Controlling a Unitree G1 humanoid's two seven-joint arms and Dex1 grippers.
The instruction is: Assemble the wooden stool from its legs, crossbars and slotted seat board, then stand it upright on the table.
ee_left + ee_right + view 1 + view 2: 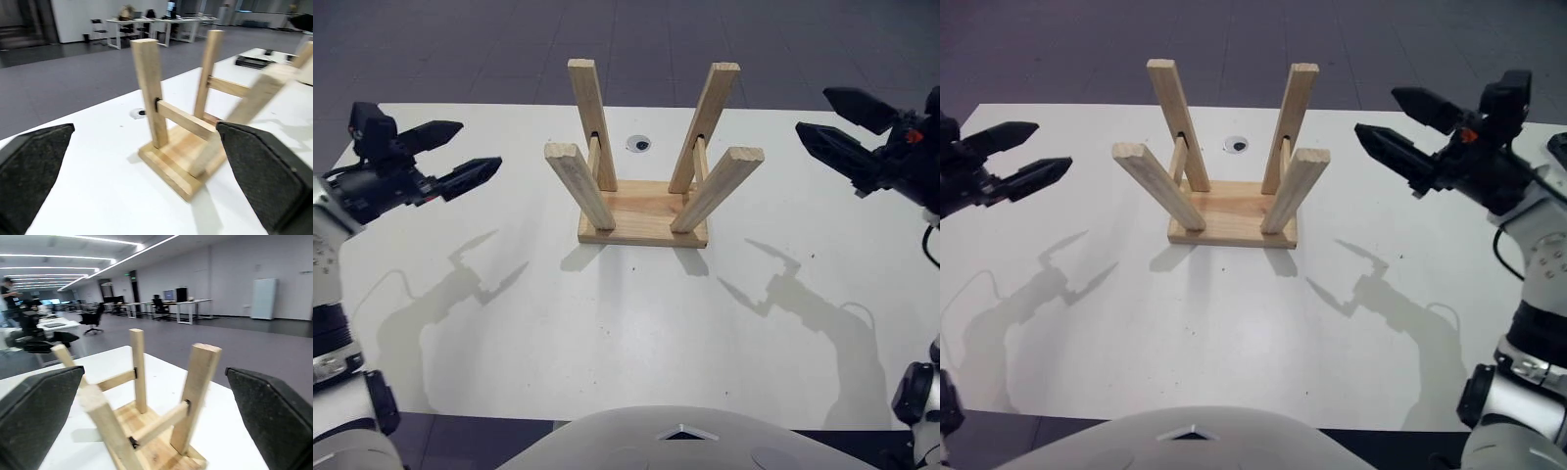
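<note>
Past the bare near table [626, 372], the stool [643, 223] sits upside down toward 12 o'clock, its legs [593, 122] pointing up. The left gripper [480, 144] at its 9 o'clock and the right gripper [1377, 113] at 3 hover spread and empty. Flipping it by one splayed leg may pull a joint loose.

You had a white table [636, 323] on dark grey floor [460, 49], office desks [142, 22] and chairs [90, 319] behind, ceiling light strips [54, 257] lit.
</note>
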